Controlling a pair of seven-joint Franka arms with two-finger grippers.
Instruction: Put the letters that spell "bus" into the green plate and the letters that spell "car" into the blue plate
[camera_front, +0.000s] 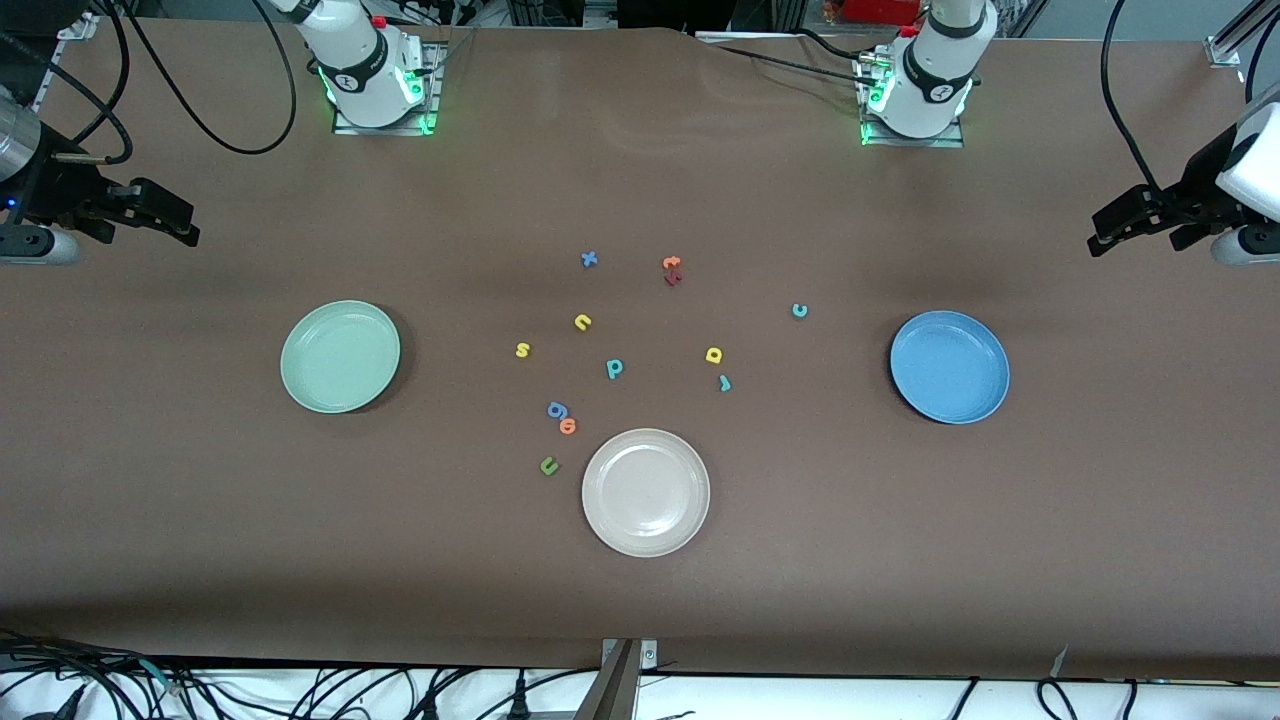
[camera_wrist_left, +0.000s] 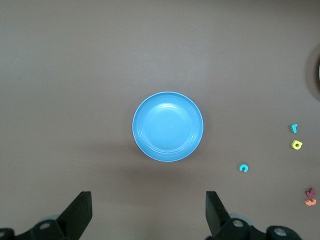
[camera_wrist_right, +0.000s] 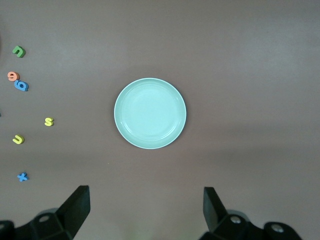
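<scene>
The green plate (camera_front: 340, 356) lies toward the right arm's end, the blue plate (camera_front: 949, 366) toward the left arm's end. Between them lie the teal b (camera_front: 614, 368), yellow u (camera_front: 583, 321), yellow s (camera_front: 522, 349), teal c (camera_front: 799, 310), yellow a (camera_front: 713, 354) and teal r (camera_front: 725, 382), all flat on the table. My right gripper (camera_front: 185, 225) hangs open high over its table end, with the green plate (camera_wrist_right: 150, 113) below it. My left gripper (camera_front: 1100, 235) hangs open likewise, with the blue plate (camera_wrist_left: 168, 126) below it. Both hold nothing.
A cream-white plate (camera_front: 646, 491) sits nearer the front camera than the letters. Other letters lie about: blue x (camera_front: 589, 259), orange t (camera_front: 671, 263) on a dark red letter, blue g (camera_front: 556, 409), orange e (camera_front: 568, 426), green u (camera_front: 548, 465).
</scene>
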